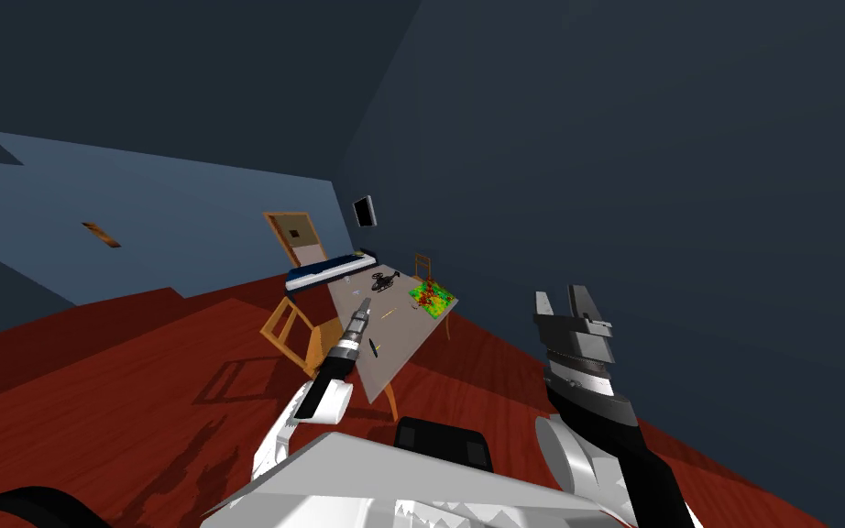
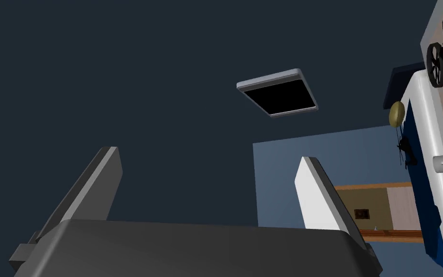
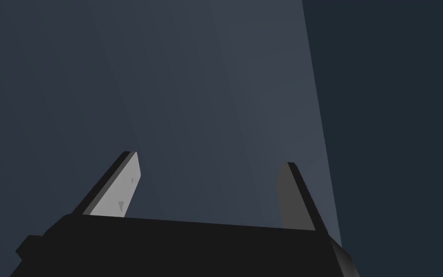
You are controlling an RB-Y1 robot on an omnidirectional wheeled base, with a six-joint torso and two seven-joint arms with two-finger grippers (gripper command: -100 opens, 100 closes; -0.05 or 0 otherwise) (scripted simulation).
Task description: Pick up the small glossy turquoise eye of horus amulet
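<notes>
Grey-brown table top [image 1: 391,353] on wooden legs, standing on red wooden floor [image 1: 137,385] beside a dark blue wall.

Items on the table:
- 1 dark wheeled model [image 1: 382,281], at the far end.
- 1 flat piece in green, red and yellow [image 1: 432,296], at the edge nearest the wall.
- 3 small items: pale speck [image 1: 354,291], orange sliver [image 1: 389,314], dark piece with a yellow tip [image 1: 374,346].
- Eye of horus amulet: on this table as far as can be judged, possibly the pale speck, but too small to tell.

Around the table:
- 2 wooden chairs, 1 chair [image 1: 290,335] at the open side just beside the left forearm, 1 far chair [image 1: 422,266] at the far end.
- 1 long blue and white unit [image 1: 329,269] beyond the far end.
- 1 wall screen [image 2: 278,94].
- 1 wooden door [image 1: 294,236].

Grippers:
- left gripper [image 2: 211,187]: reached over the table's near half, fingers spread wide, holding nothing.
- right gripper [image 1: 563,295]: raised well to the side of the table, toward the wall, fingers apart, holding nothing.
</notes>
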